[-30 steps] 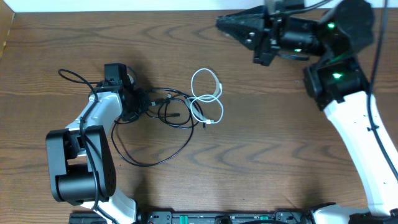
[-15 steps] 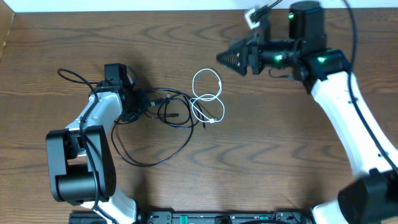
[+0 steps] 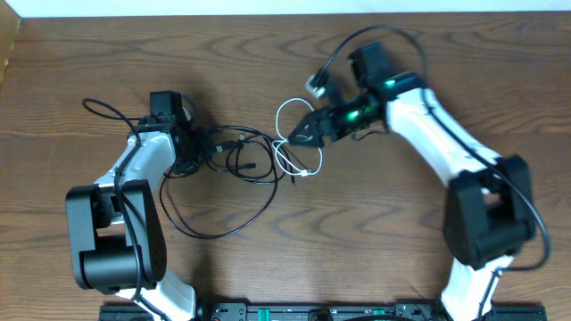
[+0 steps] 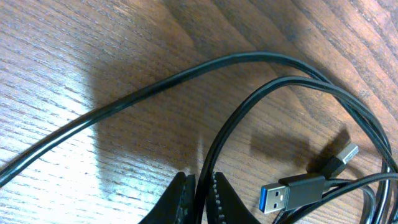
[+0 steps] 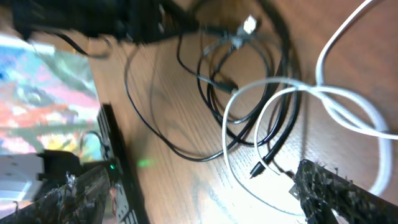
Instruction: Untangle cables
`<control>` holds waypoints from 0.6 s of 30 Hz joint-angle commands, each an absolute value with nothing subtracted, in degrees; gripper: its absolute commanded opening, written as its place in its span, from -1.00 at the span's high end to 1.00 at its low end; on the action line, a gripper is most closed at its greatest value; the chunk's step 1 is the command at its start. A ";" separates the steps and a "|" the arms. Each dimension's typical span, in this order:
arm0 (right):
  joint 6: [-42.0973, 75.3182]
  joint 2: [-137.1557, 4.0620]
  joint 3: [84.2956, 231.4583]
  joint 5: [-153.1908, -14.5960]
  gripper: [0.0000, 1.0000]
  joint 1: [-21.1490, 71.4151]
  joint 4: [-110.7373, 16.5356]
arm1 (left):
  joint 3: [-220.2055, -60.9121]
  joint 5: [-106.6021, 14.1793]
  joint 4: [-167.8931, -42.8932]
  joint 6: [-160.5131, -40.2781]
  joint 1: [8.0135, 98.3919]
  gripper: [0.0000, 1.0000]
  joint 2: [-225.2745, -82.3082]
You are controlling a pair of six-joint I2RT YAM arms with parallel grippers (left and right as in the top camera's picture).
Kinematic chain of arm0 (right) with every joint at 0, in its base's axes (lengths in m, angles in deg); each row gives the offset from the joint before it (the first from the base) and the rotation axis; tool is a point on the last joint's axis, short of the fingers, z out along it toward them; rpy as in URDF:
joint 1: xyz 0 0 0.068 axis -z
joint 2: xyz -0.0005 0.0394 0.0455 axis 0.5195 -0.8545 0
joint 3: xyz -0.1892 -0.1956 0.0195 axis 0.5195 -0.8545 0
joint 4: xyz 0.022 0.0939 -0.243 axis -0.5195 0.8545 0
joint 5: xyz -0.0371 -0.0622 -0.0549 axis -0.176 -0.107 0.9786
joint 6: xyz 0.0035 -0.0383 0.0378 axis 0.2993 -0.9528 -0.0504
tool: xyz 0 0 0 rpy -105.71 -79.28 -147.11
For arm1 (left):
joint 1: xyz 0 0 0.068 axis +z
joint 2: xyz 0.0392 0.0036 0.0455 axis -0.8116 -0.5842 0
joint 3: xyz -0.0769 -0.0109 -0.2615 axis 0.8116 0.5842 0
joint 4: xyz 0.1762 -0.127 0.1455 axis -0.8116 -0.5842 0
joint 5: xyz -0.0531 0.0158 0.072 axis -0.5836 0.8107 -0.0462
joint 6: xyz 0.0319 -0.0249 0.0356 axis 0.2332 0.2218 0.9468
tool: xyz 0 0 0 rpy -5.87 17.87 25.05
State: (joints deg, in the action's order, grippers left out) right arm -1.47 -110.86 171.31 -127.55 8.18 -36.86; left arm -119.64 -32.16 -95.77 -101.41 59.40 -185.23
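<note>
The thin black cord [image 4: 155, 84] lies on the wooden worktop [image 3: 375, 232], overlapping the short white looped cord [image 5: 348, 111]. My left hand [image 4: 202, 180] pinches the black cord. My right hand [image 3: 299, 138] hovers spread over the white cord. Grabbing both strands there could tighten the tangle.

The tabletop [image 3: 401, 250] is brown, with darker wavy wood grain. The black cable [image 4: 249, 56] ends in a black plug [image 4: 301, 188] with a silver shell and a blue tongue, and the white cable [image 5: 348, 106] is plain white. The left arm [image 3: 147, 160] and right arm [image 3: 433, 129] are white with black joints, the right one showing green lights.
</note>
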 commanded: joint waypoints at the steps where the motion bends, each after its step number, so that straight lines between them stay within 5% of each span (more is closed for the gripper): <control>1: -3.61 -114.25 171.37 -126.53 -0.84 5.52 -36.64 | -120.01 -31.59 -95.96 -100.84 59.64 0.75 -185.89; 14: -3.59 -121.05 171.37 -117.96 -0.53 -1.89 -37.74 | -120.01 -31.59 -95.96 -100.84 59.64 0.74 -185.89; 17: -3.45 -121.05 171.37 -117.02 -0.11 -2.40 -38.74 | -120.01 -31.59 -95.98 -100.87 59.64 0.74 -185.89; 18: -3.32 -121.03 171.42 -117.21 0.41 -2.40 -38.83 | -120.01 -31.59 -96.01 -100.87 59.64 0.74 -185.89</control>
State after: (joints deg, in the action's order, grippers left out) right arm -3.15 -120.70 171.31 -118.85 -2.20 -38.63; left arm -119.64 -32.16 -95.79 -101.39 59.40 -185.23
